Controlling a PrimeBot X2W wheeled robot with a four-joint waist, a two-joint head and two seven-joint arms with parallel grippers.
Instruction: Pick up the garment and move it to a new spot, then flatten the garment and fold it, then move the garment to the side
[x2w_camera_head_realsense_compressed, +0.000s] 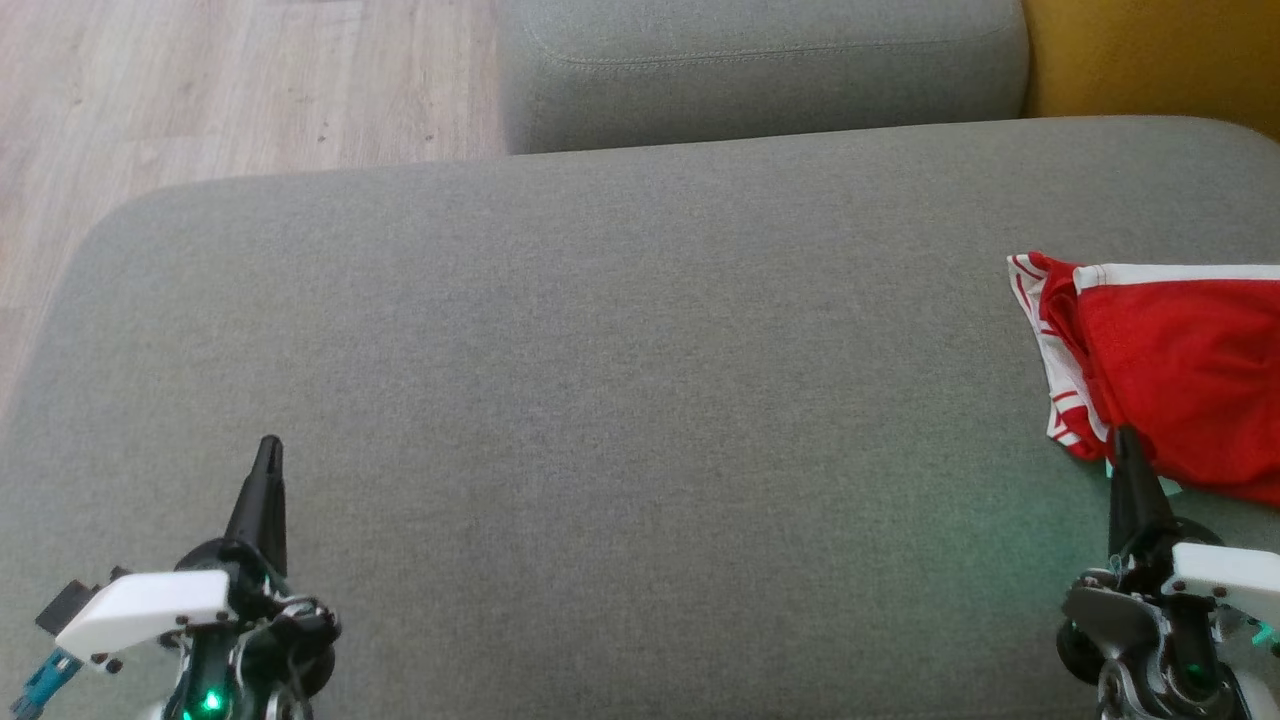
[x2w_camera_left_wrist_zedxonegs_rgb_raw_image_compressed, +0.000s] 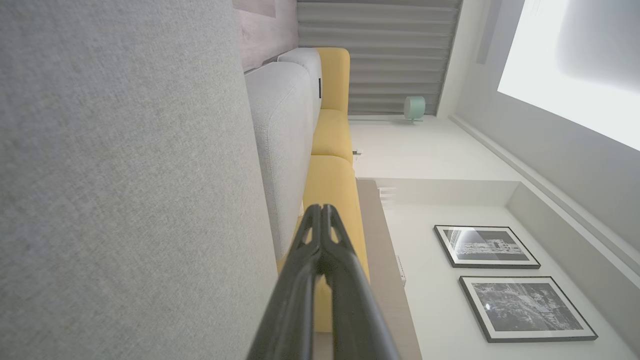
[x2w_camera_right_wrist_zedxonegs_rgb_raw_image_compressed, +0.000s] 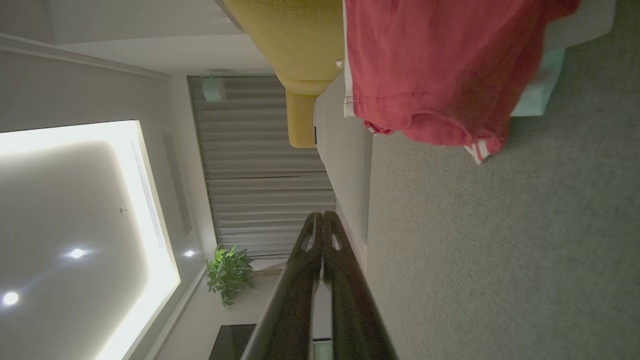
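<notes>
Red cloth: the garment (x2w_camera_head_realsense_compressed: 1180, 380) is red with white striped trim. It lies rumpled on the right side of the grey sofa seat (x2w_camera_head_realsense_compressed: 600, 350).
Cut off: the right edge of the head view slices through the garment, so its full shape and kind are hard to tell.
Underneath: a pale teal patch (x2w_camera_head_realsense_compressed: 1168, 490) peeks out at the garment's near edge. What it is cannot be made out.
Left hand: the left hand (x2w_camera_head_realsense_compressed: 270, 447) is over the near left of the seat, well apart from the garment. Its two dark fingers are pressed together and nothing is between them.
Right hand: the right hand (x2w_camera_head_realsense_compressed: 1122, 437) has its fingers closed tip to tip and is empty. In the head view the tip overlaps the garment's near hem, and whether it touches the cloth cannot be told. The right wrist view shows the garment off to one side of the fingers, not between them.
Bodies of the arms: only the wrists and white housings show, cut by the bottom edge.
Surroundings: a second grey cushion (x2w_camera_head_realsense_compressed: 760, 70) and a yellow cushion (x2w_camera_head_realsense_compressed: 1150, 55) lie beyond the seat. Wooden floor (x2w_camera_head_realsense_compressed: 200, 90) shows at the upper left.
Far room: two framed pictures (x2w_camera_left_wrist_zedxonegs_rgb_raw_image_compressed: 485, 246) hang on a wall, their contents too small to read.
</notes>
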